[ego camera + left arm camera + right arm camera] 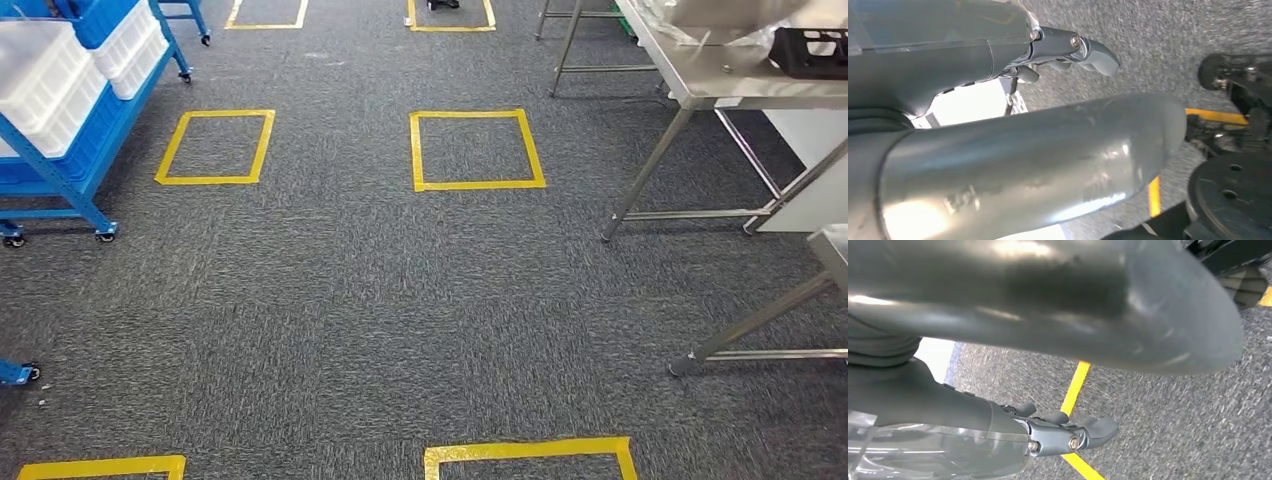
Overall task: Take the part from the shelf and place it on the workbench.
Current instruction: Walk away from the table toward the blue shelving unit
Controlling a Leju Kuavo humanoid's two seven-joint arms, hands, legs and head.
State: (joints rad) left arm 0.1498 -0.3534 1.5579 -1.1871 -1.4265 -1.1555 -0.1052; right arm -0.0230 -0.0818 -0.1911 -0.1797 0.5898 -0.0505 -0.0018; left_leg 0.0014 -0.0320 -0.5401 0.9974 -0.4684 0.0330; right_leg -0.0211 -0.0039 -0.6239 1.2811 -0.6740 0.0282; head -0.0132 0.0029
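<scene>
On grey carpet (330,300) w/ yellow tape squares (477,150), blue shelf (70,170) left, steel workbench (720,80) right; left hand (1068,47) & right hand (1063,432) hang w/ fingers loosely apart, holding nothing; no legible writing.

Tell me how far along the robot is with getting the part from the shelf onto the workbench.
Nothing looks done yet. Both arms hang over the carpet: the left robot hand and the right robot hand hold nothing. The blue shelf with white bins stands left, the steel workbench right. Reaching the shelf, grasping, carrying and placing all remain.
</scene>
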